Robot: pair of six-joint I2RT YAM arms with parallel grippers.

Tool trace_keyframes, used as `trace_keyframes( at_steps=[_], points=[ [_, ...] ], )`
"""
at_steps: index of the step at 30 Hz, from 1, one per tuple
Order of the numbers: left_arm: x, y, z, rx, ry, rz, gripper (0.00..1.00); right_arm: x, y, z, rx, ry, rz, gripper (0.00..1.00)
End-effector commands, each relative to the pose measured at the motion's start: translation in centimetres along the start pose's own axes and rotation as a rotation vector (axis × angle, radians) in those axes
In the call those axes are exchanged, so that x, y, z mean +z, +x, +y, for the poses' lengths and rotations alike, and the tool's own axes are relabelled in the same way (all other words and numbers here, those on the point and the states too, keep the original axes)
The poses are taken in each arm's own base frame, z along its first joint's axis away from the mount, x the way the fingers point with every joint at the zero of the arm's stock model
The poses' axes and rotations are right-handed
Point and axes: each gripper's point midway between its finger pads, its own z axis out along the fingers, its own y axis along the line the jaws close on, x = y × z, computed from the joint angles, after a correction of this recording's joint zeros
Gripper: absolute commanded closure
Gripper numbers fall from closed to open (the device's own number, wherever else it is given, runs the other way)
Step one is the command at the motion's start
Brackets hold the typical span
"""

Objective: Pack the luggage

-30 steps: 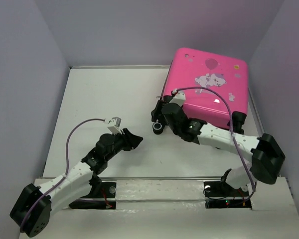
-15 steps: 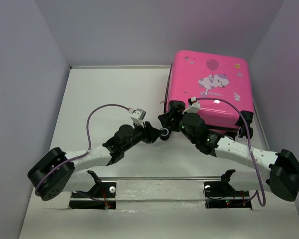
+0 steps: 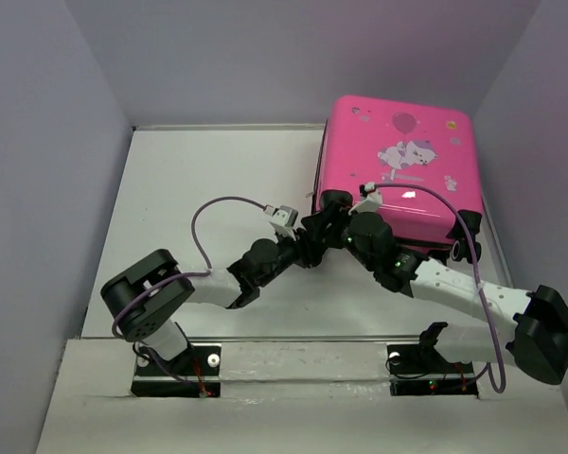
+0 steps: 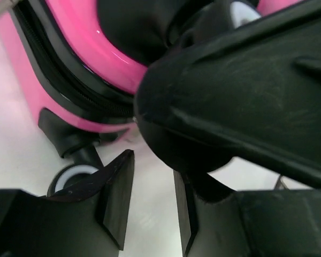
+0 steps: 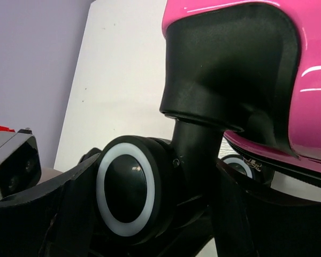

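The luggage (image 3: 398, 156) is a hot-pink hard-shell suitcase with a cat and balloon print. It lies flat and closed at the back right of the table. My right gripper (image 3: 327, 219) is at its near-left corner. In the right wrist view the right gripper (image 5: 158, 179) has its jaws on either side of a black, white-ringed wheel (image 5: 129, 184) and its stem, under the pink shell (image 5: 241, 21). My left gripper (image 3: 308, 244) sits just beside and under the right one. In the left wrist view the left gripper (image 4: 152, 182) has its jaws a narrow gap apart with only bare table between them. The suitcase zipper seam (image 4: 69, 80) shows above.
Another suitcase wheel (image 4: 69, 174) touches the table left of my left fingers. The right gripper's black body (image 4: 241, 96) hangs over the left jaws. Grey walls (image 3: 47, 142) enclose the white table (image 3: 199, 189) on three sides. The suitcase's other near wheel (image 3: 461, 248) is by the right wall.
My left arm has reached right and forward until its gripper meets the right one at the suitcase's near-left wheel. The suitcase moved only slightly, with the right gripper at that corner.
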Motion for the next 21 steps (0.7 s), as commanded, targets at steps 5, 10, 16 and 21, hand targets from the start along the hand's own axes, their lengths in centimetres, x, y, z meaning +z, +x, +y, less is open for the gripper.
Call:
trace_keyframes(
  at_steps=[5,10,16,21],
  points=[
    [4.1,-6.1,-3.4,-0.009,0.035,-0.279,0.57,-2.6,-7.0,14.0,0.031,-0.429,-0.074,0.93],
    [5.4,-5.8,-3.5,0.001,0.003,-0.292,0.58,-2.3,-7.3,16.4,0.004,-0.491,-0.046,0.93],
    [4.8,-7.4,-0.9,-0.008,-0.186,-0.387,0.59,-1.8,-6.3,17.6,-0.013,-0.545,0.010,0.93],
    [5.1,-8.6,0.6,0.021,-0.305,-0.450,0.51,-2.4,-5.8,18.2,-0.010,-0.592,0.034,0.93]
  ],
)
